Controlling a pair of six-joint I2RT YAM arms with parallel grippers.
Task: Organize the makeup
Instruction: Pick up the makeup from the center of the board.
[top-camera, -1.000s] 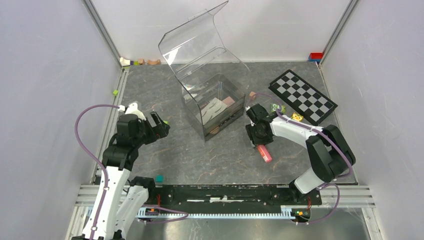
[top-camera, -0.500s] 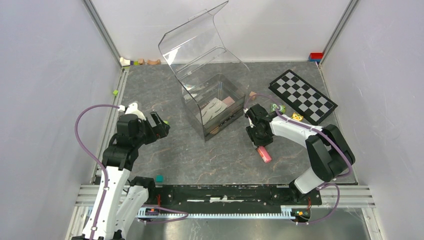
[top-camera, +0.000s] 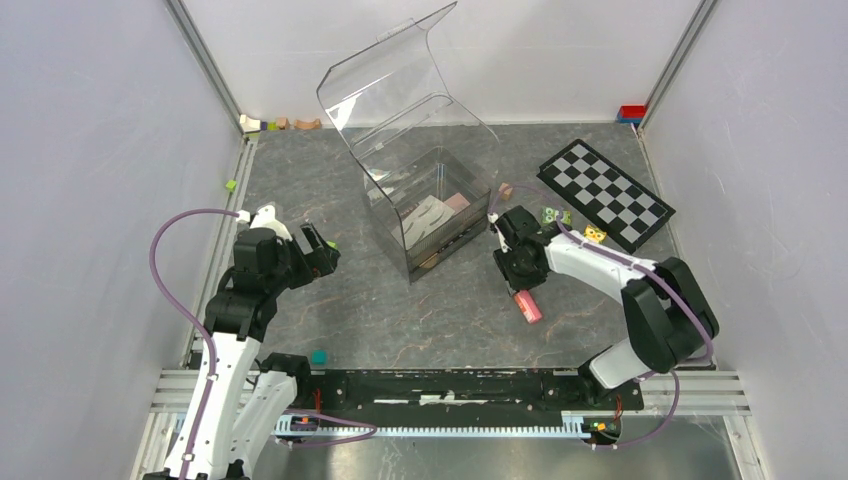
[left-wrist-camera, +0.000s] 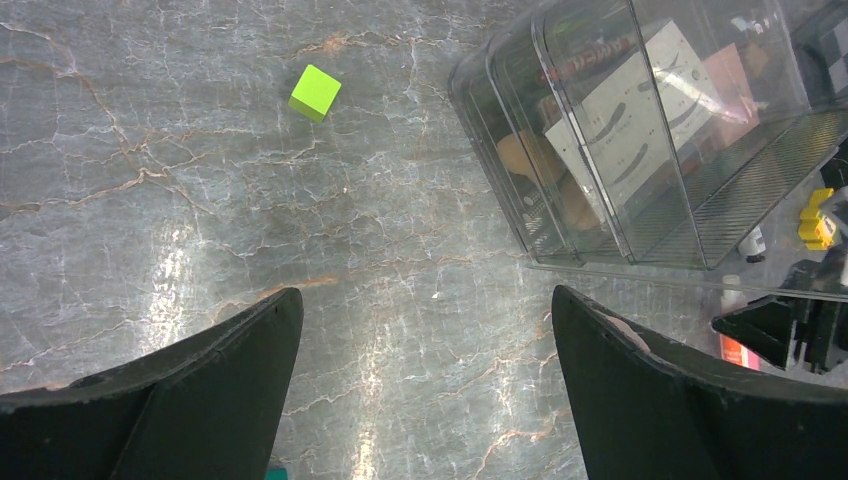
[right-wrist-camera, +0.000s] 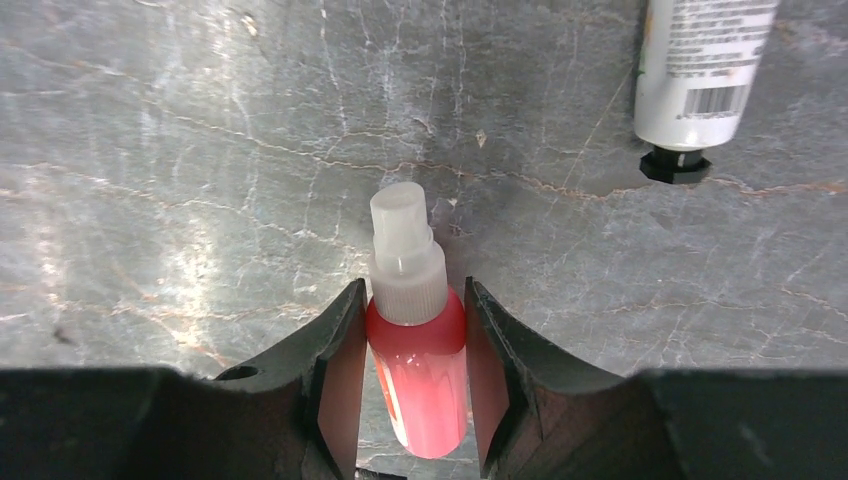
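A pink spray bottle (right-wrist-camera: 418, 385) with a white cap lies on the grey marble table. My right gripper (right-wrist-camera: 415, 290) is shut on it, one finger against each side; in the top view the bottle (top-camera: 527, 305) sticks out below the gripper (top-camera: 518, 272). A white tube with a black cap (right-wrist-camera: 700, 70) lies just beyond. The clear organizer box (top-camera: 430, 215) stands with its lid raised, holding the white eyebrow card (left-wrist-camera: 625, 125) and other makeup. My left gripper (left-wrist-camera: 425, 295) is open and empty above bare table, left of the box.
The checkerboard (top-camera: 605, 193) lies at the back right, with small toys (top-camera: 556, 215) beside it. A green cube (left-wrist-camera: 315, 92) sits ahead of the left gripper. A teal cube (top-camera: 319, 357) lies near the front rail. Small bits (top-camera: 275, 124) line the back wall.
My right gripper has closed on the pink bottle, and the right elbow has swung outward. The left arm has not moved.
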